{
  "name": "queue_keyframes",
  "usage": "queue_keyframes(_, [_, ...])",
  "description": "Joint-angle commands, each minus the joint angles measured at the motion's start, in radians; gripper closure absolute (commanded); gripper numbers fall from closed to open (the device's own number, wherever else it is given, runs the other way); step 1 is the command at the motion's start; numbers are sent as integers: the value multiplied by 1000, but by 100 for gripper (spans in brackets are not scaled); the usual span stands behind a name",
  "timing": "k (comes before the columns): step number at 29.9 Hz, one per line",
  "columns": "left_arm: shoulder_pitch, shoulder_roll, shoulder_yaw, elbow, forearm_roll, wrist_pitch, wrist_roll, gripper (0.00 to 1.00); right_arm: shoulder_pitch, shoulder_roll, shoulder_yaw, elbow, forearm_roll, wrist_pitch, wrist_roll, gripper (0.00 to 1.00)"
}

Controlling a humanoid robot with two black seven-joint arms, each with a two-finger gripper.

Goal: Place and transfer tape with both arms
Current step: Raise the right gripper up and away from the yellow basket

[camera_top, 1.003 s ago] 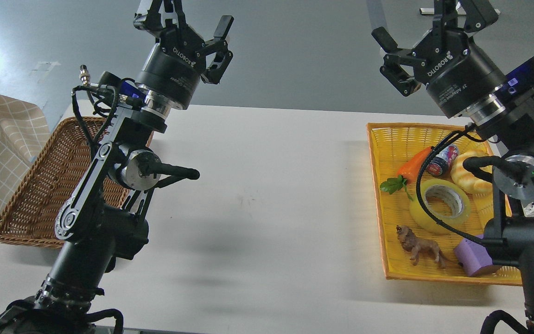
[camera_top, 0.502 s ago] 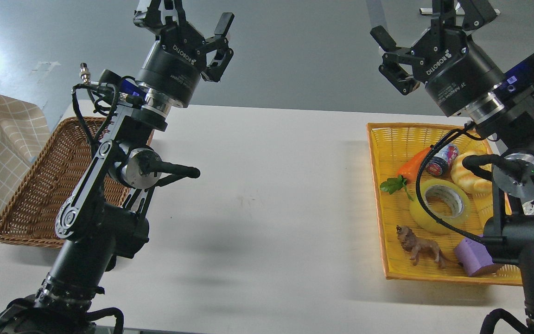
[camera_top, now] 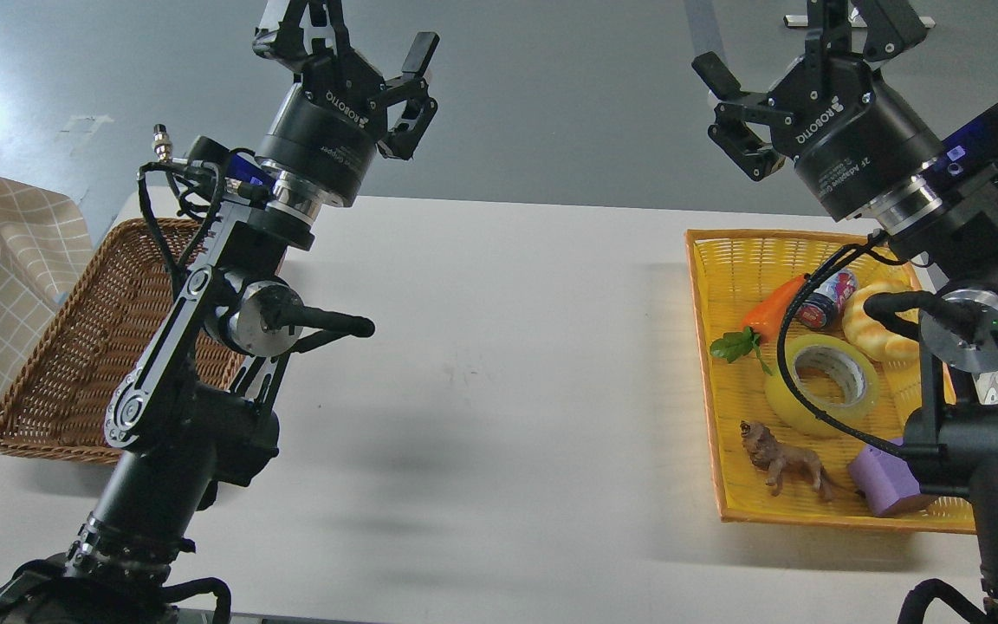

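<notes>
The tape [camera_top: 821, 383], a wide translucent yellow roll with a pale core, lies flat in the yellow basket [camera_top: 729, 329] at the right, partly crossed by a black cable. My left gripper [camera_top: 347, 35] is raised high above the table's far left, open and empty. My right gripper [camera_top: 798, 43] is raised high above the yellow basket's far end, open and empty, its upper finger partly cut off by the frame's top edge.
The yellow basket also holds a toy carrot [camera_top: 767, 312], a small can [camera_top: 826, 299], a croissant toy [camera_top: 876, 334], a lion figure [camera_top: 783, 458] and a purple block [camera_top: 884, 485]. A brown wicker basket [camera_top: 74, 347] stands at the left. The white table [camera_top: 499, 364] lies between them.
Neither gripper has moved. Nothing was taken hold of or released. The tape has not moved.
</notes>
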Motion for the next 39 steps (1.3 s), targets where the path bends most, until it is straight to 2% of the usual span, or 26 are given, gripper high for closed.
queue_keyframes(1, [3,0,1,6,1,2,0,2,-5,-57,-4,3,-2,0,-3,0])
queue_keyframes(6, [-2,0,1,9,1,0,0,2,-14,-223,-34,-3,-14,0,-3,0])
queue_keyframes(16, [-4,0,2,22,3,3,0,2,-43,-361,-44,-10,-109,0,-1,0])
queue_keyframes(21, [-1,0,7,23,4,3,6,2,-114,-486,-44,-13,-183,0,-1,0])
queue_keyframes(31, [7,0,8,34,6,3,6,2,-177,-540,-43,-28,-408,0,13,0])
queue_keyframes(39, [10,0,7,57,6,5,8,2,-227,-540,-43,-43,-608,0,26,0])
